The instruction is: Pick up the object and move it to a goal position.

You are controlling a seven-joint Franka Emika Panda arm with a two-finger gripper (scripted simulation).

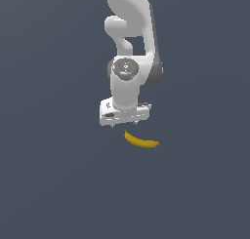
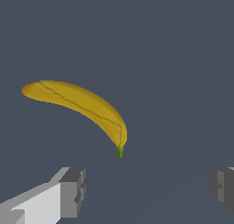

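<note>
The banana (image 1: 141, 141) lay flat on a plain dark grey-blue surface (image 1: 49, 184), its long axis running across the exterior view, green stem tip toward that view's left and orange-brown end toward its right, curving gently between. The jaws (image 2: 146, 189) stood wide apart and released, holding nothing, above and just beside the stem end. No edges of the surface showed.
</note>
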